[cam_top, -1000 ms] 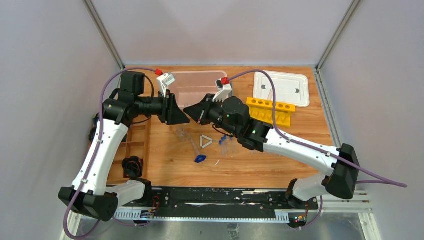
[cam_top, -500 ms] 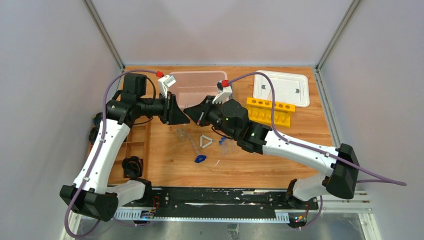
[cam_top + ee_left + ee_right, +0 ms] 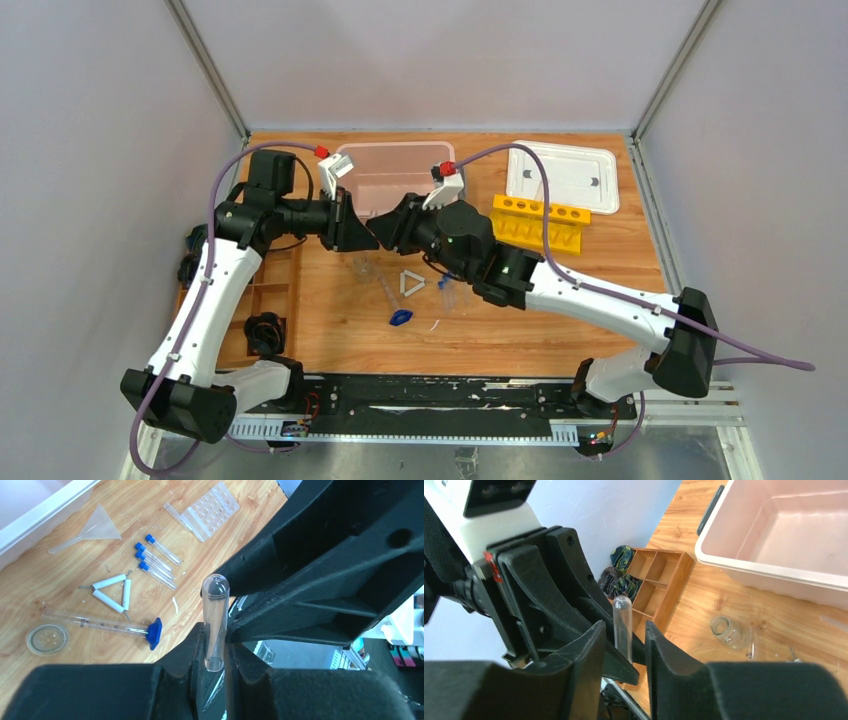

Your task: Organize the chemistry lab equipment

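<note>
- Clear tube (image 3: 215, 625) stands right at your left wrist lens, rounded end up, and your left gripper (image 3: 216, 647) has its fingers pinched tight on the lower part.
- Your right gripper (image 3: 624, 630) comes in nose to nose from 3 o'clock. Its fingers flank the same tube with a sliver of daylight on each side, so they are parted and not clamping.
- Seen from above, the pair meet over the table (image 3: 620, 245), a little toward 11 o'clock of its middle.
- Down on the wood at 5 to 6 o'clock from that meeting point, you've got the clear beaker (image 3: 46, 638), a long clear rod with a blue end (image 3: 100, 625), and the white triangle (image 3: 112, 592) just beside it.
- Past the triangle, four blue-capped tubes (image 3: 155, 562) lie side by side, with the funnel (image 3: 100, 527) and the clear rack (image 3: 212, 510) near them.
- The wooden tray (image 3: 280, 290) sits at 9 o'clock, by your left arm.
- Farthest out, the pink bin (image 3: 395, 148) is at 12 o'clock, the yellow rack (image 3: 545, 215) at 2, and the white lid (image 3: 590, 165) is just beyond that.
</note>
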`<state>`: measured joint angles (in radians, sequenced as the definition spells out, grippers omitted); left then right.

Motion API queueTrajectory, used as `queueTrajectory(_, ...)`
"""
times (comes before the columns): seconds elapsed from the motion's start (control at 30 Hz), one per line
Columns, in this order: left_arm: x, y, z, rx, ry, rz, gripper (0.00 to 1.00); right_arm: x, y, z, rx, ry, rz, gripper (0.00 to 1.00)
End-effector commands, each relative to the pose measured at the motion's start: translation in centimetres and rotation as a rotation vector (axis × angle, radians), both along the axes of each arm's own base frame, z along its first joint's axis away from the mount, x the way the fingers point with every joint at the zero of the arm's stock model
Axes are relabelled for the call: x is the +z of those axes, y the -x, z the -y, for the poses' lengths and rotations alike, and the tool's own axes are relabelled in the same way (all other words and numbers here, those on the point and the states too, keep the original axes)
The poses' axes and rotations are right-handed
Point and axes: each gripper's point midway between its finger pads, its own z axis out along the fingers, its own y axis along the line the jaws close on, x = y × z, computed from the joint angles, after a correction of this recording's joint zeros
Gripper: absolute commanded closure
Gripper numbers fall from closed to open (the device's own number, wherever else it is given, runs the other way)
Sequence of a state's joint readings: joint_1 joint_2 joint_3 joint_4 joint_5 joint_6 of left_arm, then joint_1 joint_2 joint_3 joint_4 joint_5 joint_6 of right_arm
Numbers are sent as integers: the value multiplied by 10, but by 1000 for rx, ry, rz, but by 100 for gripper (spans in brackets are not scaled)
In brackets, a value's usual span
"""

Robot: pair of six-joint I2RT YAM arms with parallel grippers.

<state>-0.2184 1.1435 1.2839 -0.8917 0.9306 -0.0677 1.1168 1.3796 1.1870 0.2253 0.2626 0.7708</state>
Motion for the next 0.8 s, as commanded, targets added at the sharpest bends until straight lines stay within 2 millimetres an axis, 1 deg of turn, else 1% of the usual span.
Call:
queueTrajectory(0.0, -2, 2, -2, -14, -12, 45, 98, 10, -9, 6, -24, 72, -44, 57)
queueTrajectory(0.03, -2, 3, -3, -18, -14, 57, 99, 3, -9, 6, -2, 114, -80, 54)
queueTrajectory(0.07, -1, 4, -3, -23, -14, 70, 99, 1, -10, 5, 18, 134, -101, 53)
queueTrajectory(0.2, -1, 4, -6, -37, -33, 133, 100, -6, -6, -1, 112, 177, -159, 52)
queueTrajectory(0.37, -1, 6, -7, -44, -40, 159, 100, -8, -5, -5, 148, 202, -163, 52)
queueTrajectory(0.4, -2, 7, -7, -44, -41, 159, 100, -8, -1, -9, 179, 202, -169, 52)
queueTrajectory(0.53, -4, 8, -8, -48, -44, 166, 100, -5, 0, -13, 202, 204, -167, 53)
queueTrajectory(0.6, -3, 10, -8, -49, -43, 170, 100, -5, -1, -14, 204, 207, -166, 59)
queueTrajectory(0.77, -3, 9, -9, -45, -49, 184, 100, -7, -3, -11, 202, 216, -169, 82)
